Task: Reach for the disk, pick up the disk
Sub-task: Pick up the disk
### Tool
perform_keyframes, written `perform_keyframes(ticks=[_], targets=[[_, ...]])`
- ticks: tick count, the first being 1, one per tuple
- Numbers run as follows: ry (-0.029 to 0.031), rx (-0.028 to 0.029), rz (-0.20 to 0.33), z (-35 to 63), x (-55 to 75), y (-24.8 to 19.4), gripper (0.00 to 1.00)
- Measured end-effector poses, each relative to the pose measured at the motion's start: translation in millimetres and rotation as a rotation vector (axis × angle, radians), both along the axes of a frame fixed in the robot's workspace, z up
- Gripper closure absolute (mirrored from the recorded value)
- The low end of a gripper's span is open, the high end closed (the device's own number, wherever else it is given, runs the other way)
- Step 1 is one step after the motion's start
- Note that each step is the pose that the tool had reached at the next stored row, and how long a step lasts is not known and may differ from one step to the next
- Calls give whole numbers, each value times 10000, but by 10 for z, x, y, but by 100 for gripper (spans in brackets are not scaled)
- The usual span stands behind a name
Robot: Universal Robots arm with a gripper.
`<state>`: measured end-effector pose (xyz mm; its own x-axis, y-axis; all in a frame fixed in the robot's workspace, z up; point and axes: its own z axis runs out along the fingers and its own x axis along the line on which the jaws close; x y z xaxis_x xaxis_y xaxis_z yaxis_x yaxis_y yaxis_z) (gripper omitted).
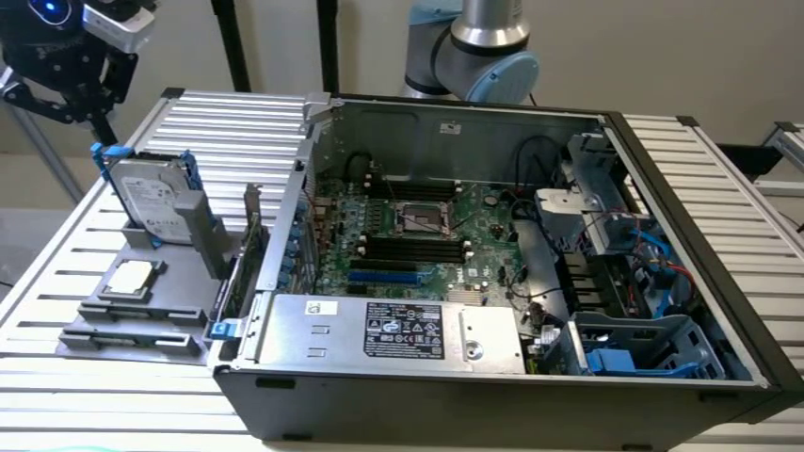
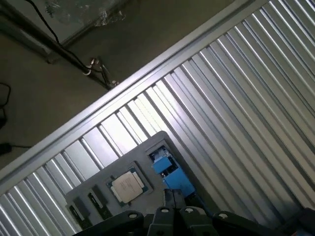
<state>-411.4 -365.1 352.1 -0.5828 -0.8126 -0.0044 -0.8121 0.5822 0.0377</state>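
My gripper [image 2: 174, 201] hangs above the disk [image 1: 157, 200], not touching; it stands on edge below me in the grey holder [image 1: 176, 294], top edge free for grabbing; can't tell my grip state.

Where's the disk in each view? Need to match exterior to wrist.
Exterior view: the disk stands upright in the grey tray at the exterior view's left, outside the open computer case.
Wrist view: the disk is seen edge-on, mostly its blue bracket, right beside the silver chip on the same tray.
Shared landmark: the silver chip, lying flat in the tray in front of the disk.
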Motion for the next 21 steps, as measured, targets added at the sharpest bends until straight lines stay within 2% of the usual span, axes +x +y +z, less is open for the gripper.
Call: perform_keyframes(ticks=[8,16,19,21], targets=[[-10,0,1306,0,0,2,89],[-57,-3,2427,0,0,7,89],[-111,-9,2749,0,0,19,89],[-167,-15,2914,-3,0,34,89]])
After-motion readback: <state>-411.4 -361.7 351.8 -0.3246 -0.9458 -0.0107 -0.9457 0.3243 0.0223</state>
